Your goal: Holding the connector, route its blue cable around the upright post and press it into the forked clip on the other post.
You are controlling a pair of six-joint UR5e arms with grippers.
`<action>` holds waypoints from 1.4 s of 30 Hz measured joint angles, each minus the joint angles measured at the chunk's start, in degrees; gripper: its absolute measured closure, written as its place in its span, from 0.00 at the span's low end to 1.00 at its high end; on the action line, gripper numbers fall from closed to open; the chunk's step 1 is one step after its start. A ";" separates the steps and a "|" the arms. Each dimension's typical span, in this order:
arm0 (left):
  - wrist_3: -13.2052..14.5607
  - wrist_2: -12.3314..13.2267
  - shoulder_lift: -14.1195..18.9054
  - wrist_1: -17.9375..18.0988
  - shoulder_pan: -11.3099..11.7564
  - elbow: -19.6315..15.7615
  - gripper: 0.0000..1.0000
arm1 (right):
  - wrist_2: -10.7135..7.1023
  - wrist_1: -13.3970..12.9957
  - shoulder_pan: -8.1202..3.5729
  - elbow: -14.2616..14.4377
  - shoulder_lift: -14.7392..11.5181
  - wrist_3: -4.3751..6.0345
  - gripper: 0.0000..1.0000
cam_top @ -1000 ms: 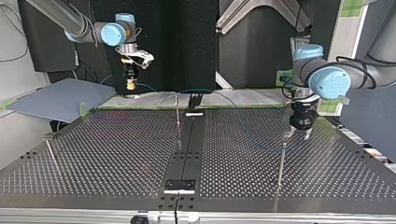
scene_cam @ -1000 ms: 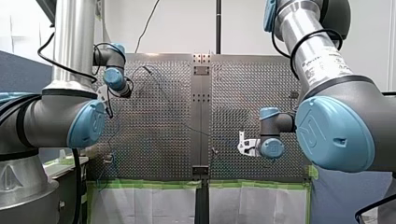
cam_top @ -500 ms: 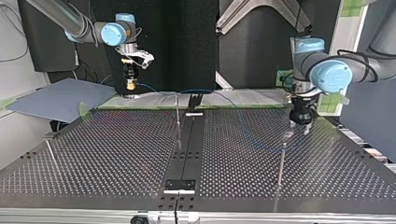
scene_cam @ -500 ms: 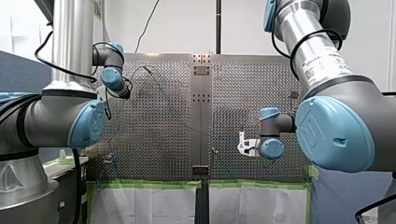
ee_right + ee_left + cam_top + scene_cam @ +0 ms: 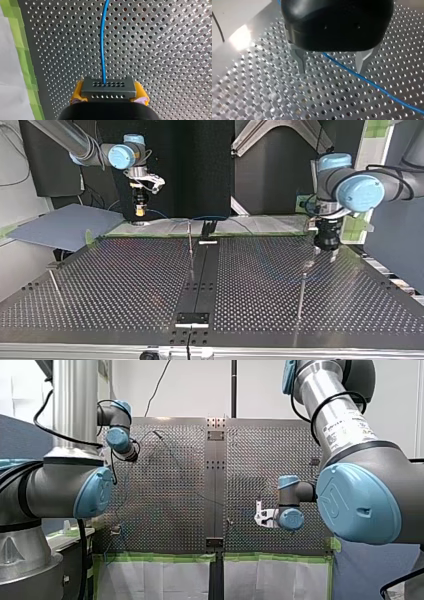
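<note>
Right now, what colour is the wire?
The cable is blue, clearest in the right wrist view.

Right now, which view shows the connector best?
Right wrist view: the connector fills the foreground, clamped between yellow-padded jaws, blue cable leaving it. Top view shows only a speck at my right gripper; front and left wrist views don't show it.

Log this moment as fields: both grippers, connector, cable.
right gripper: shut on connector, yellow pads either side
blue cable: leaves the connector, runs ahead over the perforated table
left gripper: open; cable passes between its fingers, unclamped
post: upright, near left gripper in top view; cable's path at it too faint to tell
</note>
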 joint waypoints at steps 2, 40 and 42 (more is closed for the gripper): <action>0.55 -0.06 0.81 -0.71 0.02 -0.04 0.02 | 0.00 -0.02 0.00 0.00 0.00 0.00 1.00; 15.93 0.80 14.04 -19.16 -1.03 14.34 0.02 | -1.56 -0.11 0.13 -0.07 0.00 0.35 1.00; 16.11 1.00 13.77 -20.22 -1.32 15.30 0.02 | -1.57 -0.04 0.15 -0.07 -0.01 0.35 1.00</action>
